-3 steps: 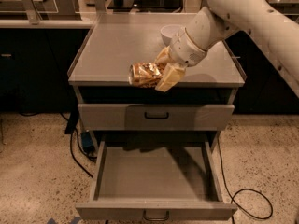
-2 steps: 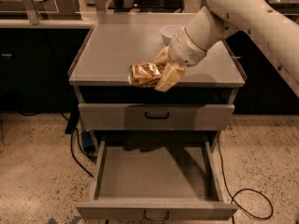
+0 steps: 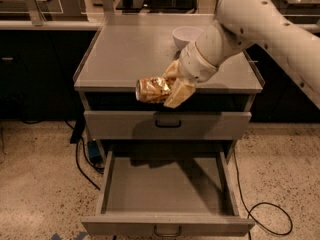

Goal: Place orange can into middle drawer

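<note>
Setting: we see a grey cabinet (image 3: pixel 125 49) on a speckled floor (image 3: pixel 40 184), with dark counters behind it.
Orange can: the orange can (image 3: pixel 151 90) is on its side in the air, at the front edge of the cabinet top and level with the dark gap under it.
Gripper: the gripper (image 3: pixel 169 89) is at the can's right end, and its pale fingers (image 3: pixel 181 91) clamp the can from above and below.
Arm: the white arm (image 3: pixel 260 24) reaches in from the upper right.
Closed drawer: the closed drawer (image 3: pixel 210 125) is just beneath the can.
Middle drawer: the middle drawer (image 3: pixel 167 184) stands open lower down, and we see its flat floor and low side walls.
White bowl: the white bowl (image 3: pixel 185 35) is on the cabinet top behind the gripper, partly hidden by the arm.
Cable: a black cable (image 3: pixel 272 219) loops on the floor to the drawer's right.
</note>
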`<state>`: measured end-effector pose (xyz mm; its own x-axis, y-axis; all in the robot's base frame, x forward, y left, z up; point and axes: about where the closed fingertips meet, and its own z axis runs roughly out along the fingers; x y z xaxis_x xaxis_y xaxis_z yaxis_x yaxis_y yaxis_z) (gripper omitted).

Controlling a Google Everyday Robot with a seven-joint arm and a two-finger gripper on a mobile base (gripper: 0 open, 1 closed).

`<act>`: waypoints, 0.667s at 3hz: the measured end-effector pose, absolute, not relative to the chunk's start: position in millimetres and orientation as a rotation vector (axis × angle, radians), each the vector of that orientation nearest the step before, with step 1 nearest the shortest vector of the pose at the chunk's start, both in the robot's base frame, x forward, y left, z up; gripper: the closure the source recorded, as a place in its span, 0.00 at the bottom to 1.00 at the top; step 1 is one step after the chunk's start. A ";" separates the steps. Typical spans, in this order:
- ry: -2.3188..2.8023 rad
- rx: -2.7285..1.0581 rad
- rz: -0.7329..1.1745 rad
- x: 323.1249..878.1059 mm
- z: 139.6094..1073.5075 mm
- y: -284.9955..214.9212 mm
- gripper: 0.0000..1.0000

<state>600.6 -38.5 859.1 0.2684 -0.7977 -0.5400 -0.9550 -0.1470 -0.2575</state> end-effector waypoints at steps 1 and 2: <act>1.614 -1.913 0.260 573.1 852.6 -46.7 1.00; 1.729 -1.840 0.202 552.4 804.8 -64.3 1.00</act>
